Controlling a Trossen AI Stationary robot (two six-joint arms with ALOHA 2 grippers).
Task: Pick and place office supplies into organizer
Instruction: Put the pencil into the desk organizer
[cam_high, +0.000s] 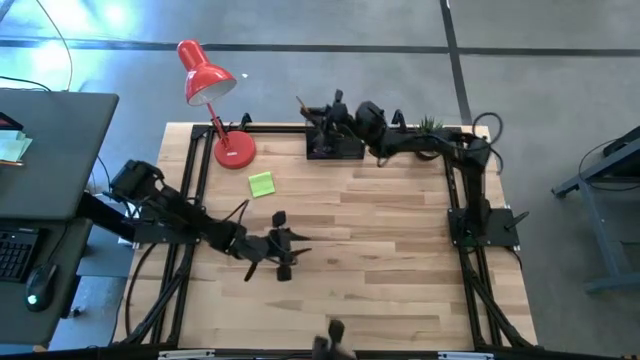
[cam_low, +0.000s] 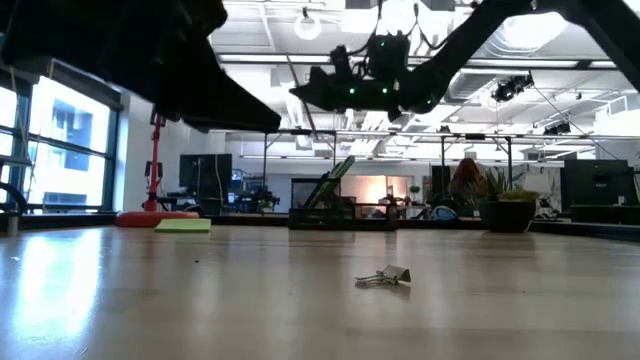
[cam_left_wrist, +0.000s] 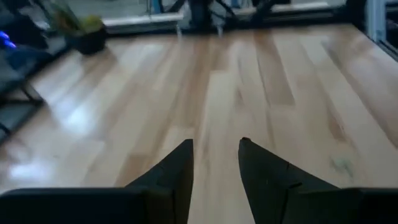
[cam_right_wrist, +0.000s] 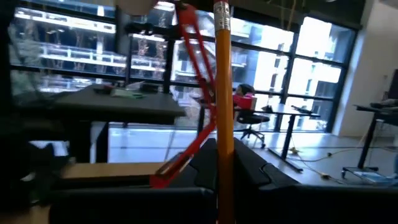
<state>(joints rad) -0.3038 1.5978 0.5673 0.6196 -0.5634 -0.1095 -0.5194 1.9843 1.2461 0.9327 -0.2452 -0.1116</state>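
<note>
My right gripper (cam_high: 328, 116) hangs over the black organizer (cam_high: 335, 143) at the table's far edge, shut on an orange pencil (cam_right_wrist: 223, 87). The low view shows the gripper (cam_low: 322, 96) well above the organizer (cam_low: 330, 210), where green-handled scissors (cam_low: 337, 172) stick up at a slant. The lime-green sticky-note pad (cam_high: 261, 184) lies flat on the table, left of the organizer. My left gripper (cam_high: 284, 246) is open (cam_left_wrist: 215, 163) over bare wood near the table's middle, holding nothing. My right gripper pinches the orange pencil between its two fingers, on the shaft (cam_right_wrist: 224, 152) away from the metal-capped end (cam_right_wrist: 222, 9). The pencil lies across the fingers and stands nearly upright. It is lifted clear, above the organizer.
A red desk lamp (cam_high: 213, 82) stands at the far left corner on its round base (cam_high: 236, 151). A small potted plant (cam_high: 430, 125) sits right of the organizer. A silver binder clip (cam_low: 386, 275) lies on the table toward the near edge. Bare wood spreads between the arms.
</note>
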